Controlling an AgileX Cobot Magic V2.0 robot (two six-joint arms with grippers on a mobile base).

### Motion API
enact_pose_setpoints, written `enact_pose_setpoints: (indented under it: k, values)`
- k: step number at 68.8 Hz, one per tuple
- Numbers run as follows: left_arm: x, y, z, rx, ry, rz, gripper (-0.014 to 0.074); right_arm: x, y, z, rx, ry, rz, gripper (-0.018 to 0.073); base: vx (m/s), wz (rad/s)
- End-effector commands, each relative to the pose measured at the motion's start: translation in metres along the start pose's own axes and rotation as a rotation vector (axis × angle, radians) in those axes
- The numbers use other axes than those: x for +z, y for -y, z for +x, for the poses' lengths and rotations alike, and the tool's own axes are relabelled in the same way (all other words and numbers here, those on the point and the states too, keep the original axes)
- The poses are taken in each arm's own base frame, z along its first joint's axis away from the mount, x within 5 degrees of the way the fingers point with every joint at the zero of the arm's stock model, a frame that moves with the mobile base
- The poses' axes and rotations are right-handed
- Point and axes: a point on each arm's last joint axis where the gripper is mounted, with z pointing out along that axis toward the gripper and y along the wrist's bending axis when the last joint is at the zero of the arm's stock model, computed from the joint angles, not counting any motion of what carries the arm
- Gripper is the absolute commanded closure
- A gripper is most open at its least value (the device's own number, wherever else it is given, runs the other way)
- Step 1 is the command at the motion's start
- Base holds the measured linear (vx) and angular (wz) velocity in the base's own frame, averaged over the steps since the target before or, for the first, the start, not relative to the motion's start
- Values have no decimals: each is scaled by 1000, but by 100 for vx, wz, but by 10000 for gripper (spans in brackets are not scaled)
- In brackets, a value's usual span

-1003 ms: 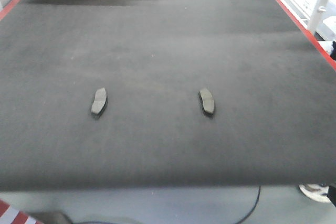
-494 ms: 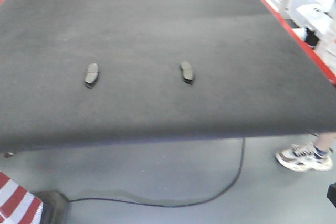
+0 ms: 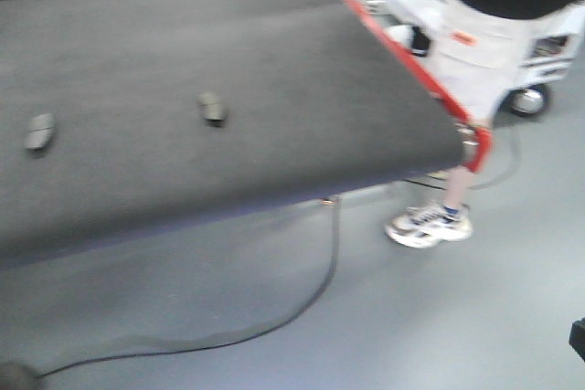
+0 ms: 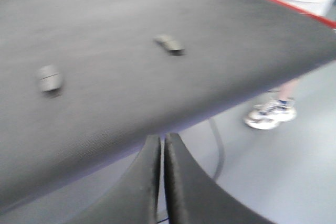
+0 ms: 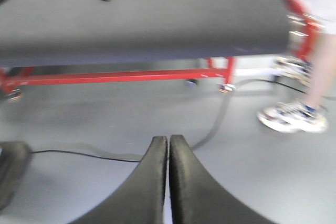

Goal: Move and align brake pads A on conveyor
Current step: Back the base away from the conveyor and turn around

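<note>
Currently L end effector [image 4: 161,139] & R end effector [image 5: 168,140] closed; pads [image 3: 213,108] on conveyor [image 3: 302,61].

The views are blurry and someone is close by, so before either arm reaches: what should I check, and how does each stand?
1. Pads found: ok, left brake pad and right brake pad lie apart on the conveyor.
2. Pads aligned: cannot tell, blurred.
3. Left gripper open: not ok, shut, empty.
4. Right gripper open: not ok, shut, empty.
5. Person clear: not ok, standing at conveyor's corner.
</note>
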Motion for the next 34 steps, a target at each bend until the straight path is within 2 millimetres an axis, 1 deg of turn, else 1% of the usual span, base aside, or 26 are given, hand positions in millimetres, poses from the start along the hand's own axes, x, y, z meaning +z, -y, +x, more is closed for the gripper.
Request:
enact_pose_setpoints:
  k: [1, 34]
  values:
    - [-3, 0, -14, -7, 90, 6, 603, -4, -1, -14, -18, 89, -3, 569, -7, -63]
    - [-3, 0, -14, -7, 90, 6, 603, -4, -1, -14, -18, 89, -3, 569, -3, -69]
